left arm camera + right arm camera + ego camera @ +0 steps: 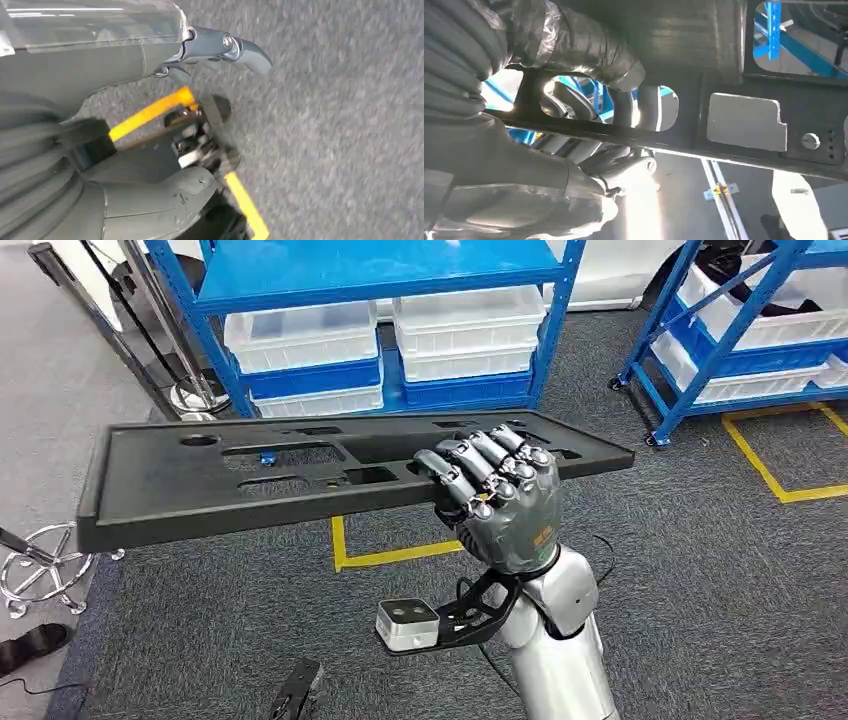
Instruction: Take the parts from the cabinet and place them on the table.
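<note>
Carrying the black part [300,475] gripped in its right hand [495,495], the robot seems mid-transport and next needs a table to set it on; the left hand [150,150] is open.

Grey carpet floor [720,570] with yellow tape lines [385,556]; blue shelving [380,280] holding what look like white bins [470,325]
</note>
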You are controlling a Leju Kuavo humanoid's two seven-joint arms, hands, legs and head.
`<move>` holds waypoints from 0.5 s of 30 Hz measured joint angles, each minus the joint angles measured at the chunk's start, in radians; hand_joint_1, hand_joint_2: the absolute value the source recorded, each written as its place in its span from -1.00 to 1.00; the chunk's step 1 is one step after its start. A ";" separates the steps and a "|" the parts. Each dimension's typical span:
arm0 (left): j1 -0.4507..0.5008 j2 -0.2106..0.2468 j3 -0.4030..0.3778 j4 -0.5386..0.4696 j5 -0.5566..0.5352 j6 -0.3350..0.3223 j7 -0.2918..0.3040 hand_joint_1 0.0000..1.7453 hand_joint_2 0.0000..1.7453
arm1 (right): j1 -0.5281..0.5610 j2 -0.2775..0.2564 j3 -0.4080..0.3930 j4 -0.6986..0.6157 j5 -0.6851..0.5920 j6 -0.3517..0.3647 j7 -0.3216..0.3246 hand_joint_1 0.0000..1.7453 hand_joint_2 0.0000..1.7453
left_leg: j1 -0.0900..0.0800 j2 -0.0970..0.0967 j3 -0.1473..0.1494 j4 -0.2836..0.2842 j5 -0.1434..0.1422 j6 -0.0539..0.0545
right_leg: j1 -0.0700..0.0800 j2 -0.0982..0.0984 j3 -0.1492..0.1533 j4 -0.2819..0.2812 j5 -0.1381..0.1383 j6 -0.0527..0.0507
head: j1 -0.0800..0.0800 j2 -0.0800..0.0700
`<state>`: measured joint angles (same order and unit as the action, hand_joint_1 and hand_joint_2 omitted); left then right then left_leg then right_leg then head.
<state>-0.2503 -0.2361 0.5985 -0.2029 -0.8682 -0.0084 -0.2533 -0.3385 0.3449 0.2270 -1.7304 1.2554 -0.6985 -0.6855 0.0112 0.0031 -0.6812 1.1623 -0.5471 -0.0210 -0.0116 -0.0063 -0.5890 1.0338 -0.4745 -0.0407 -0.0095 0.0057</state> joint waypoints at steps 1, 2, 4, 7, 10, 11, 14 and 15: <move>0.000 0.000 0.000 0.000 0.000 0.000 0.000 -1.00 1.00 | 0.000 0.000 0.000 0.001 0.000 0.000 0.000 1.00 1.00 | 0.000 0.001 -0.020 0.075 -0.044 -0.004 | 0.002 -0.001 -0.010 0.001 0.007 -0.001 | 0.000 0.000; 0.000 0.000 0.000 0.000 0.000 0.000 0.000 -1.00 1.00 | 0.000 0.000 0.000 0.003 0.000 0.000 0.000 1.00 1.00 | 0.000 0.000 -0.032 0.132 -0.065 -0.006 | 0.004 -0.002 -0.020 0.002 0.014 -0.002 | 0.000 0.000; 0.001 0.001 0.000 0.000 0.000 0.000 0.000 -1.00 1.00 | 0.000 0.000 0.000 0.005 0.000 0.000 0.000 1.00 1.00 | 0.000 0.000 -0.009 0.145 -0.032 -0.007 | 0.005 -0.002 -0.040 0.008 0.026 0.000 | 0.000 0.000; -0.002 0.002 0.000 0.000 0.000 0.000 0.000 -1.00 1.00 | 0.000 0.000 0.000 0.005 0.000 0.000 0.000 1.00 1.00 | 0.000 -0.001 0.146 -0.084 0.044 0.004 | 0.005 0.000 -0.063 0.023 0.037 0.007 | 0.000 0.000; -0.004 0.002 0.000 0.000 -0.002 0.000 -0.001 -1.00 1.00 | -0.001 0.001 0.000 0.005 0.002 0.000 0.000 1.00 1.00 | -0.010 -0.004 0.174 -0.147 0.028 0.019 | 0.007 -0.001 -0.068 0.020 0.056 0.025 | 0.000 0.000; -0.003 0.002 0.000 0.000 -0.002 0.000 0.000 -1.00 1.00 | -0.003 0.001 0.000 0.005 0.002 0.000 0.000 1.00 1.00 | -0.012 -0.004 0.172 -0.146 0.033 0.026 | 0.006 -0.002 -0.069 0.016 0.065 0.031 | 0.000 0.000; -0.008 0.000 0.000 0.000 -0.003 -0.002 0.000 -1.00 1.00 | -0.008 0.000 0.000 0.008 0.004 0.000 0.002 1.00 1.00 | -0.002 0.004 0.155 -0.167 0.068 0.056 | 0.008 0.005 -0.094 0.059 0.002 0.046 | 0.002 0.000; -0.010 0.000 0.000 0.000 -0.004 -0.002 0.002 -1.00 1.00 | -0.010 0.000 0.001 0.009 0.006 0.000 0.002 1.00 1.00 | -0.002 0.005 0.144 -0.165 0.075 0.063 | 0.006 0.005 -0.113 0.121 -0.053 0.049 | 0.000 0.000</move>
<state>-0.2598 -0.2358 0.5989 -0.2029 -0.8724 -0.0107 -0.2518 -0.3482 0.3452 0.2277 -1.7216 1.2612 -0.6985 -0.6836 0.0091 0.0077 -0.5372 0.9975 -0.4718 0.0417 -0.0059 -0.0010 -0.7022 1.1552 -0.5276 0.0085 -0.0092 0.0057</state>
